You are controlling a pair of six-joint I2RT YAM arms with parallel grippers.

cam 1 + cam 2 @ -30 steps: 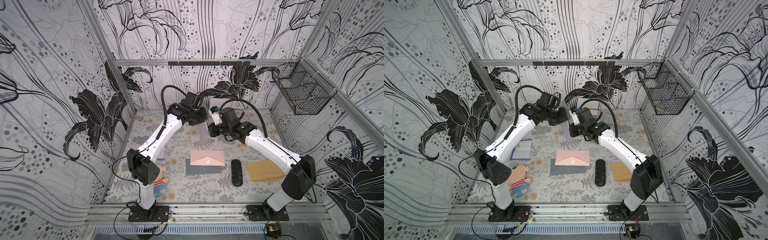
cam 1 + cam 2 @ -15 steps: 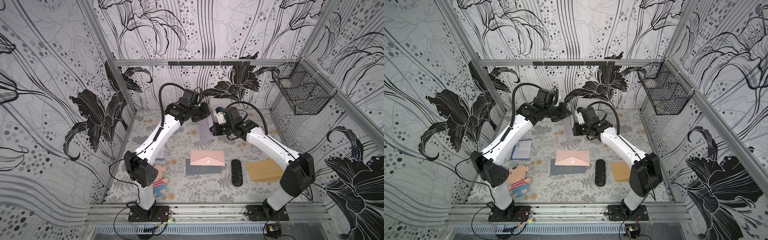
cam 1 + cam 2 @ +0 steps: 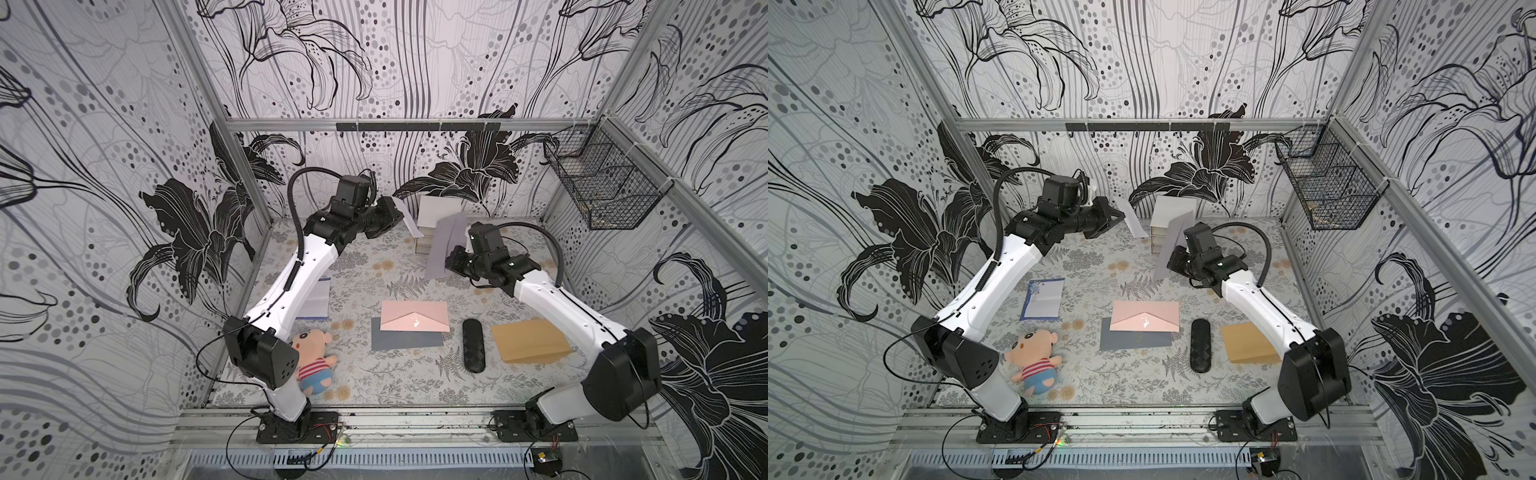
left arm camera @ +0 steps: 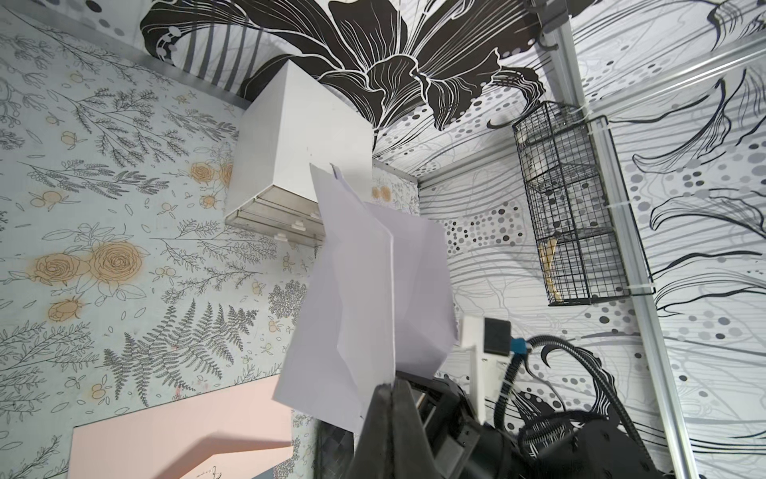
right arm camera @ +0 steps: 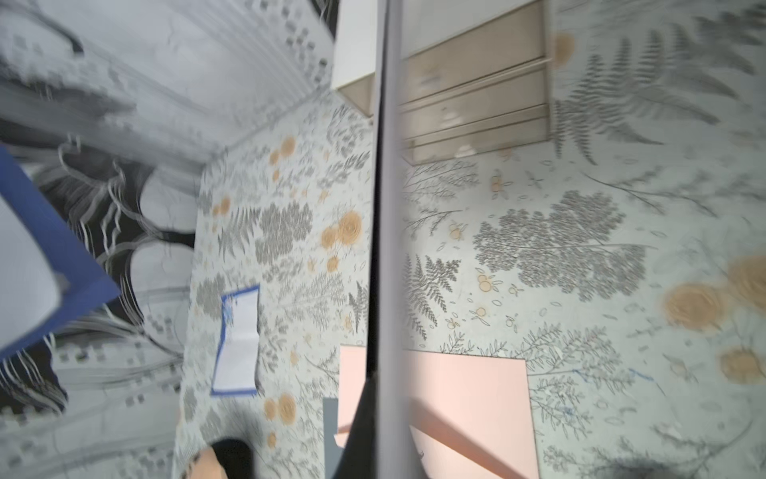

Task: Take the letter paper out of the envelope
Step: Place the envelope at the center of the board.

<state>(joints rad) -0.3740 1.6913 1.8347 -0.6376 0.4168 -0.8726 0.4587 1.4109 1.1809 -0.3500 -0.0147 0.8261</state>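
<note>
The desk (image 3: 374, 270) wore a matte floral print, and most things on it were flat and papery, apart from a soft plush doll (image 3: 311, 357) at 7 o'clock and an oblong black case (image 3: 473, 345) with a quilted surface at 5 o'clock. Near the centre a smooth pink envelope (image 3: 415, 322) with a pointed flap overlapped a dark grey envelope (image 3: 405, 343), and a brown kraft envelope (image 3: 528, 340) lay at 4 o'clock. A boxy white drawer unit (image 3: 440, 208) stood at 12 o'clock. The left end effector (image 3: 397, 212), raised towards 11 o'clock, was pinched fully closed on the letter paper (image 3: 407, 218), a thin white sheet that showed as a narrow slanted strip in both top views. The right end effector (image 3: 449, 261), near 1 o'clock, was clamped tight on the lower part of the lavender-grey envelope (image 3: 446, 241), which stood upright and slightly limp. The paper was outside that envelope, with a clear gap between them. Only the right wrist view showed the letter paper's blue border (image 5: 25, 257), the envelope edge-on as a thin line (image 5: 387, 207), and a similar blue-bordered sheet (image 5: 238, 340) lying flat at 9 o'clock. The left wrist view showed pale creased sheets rising from closed dark fingers (image 4: 381, 414), but there I could not tell paper from envelope.
</note>
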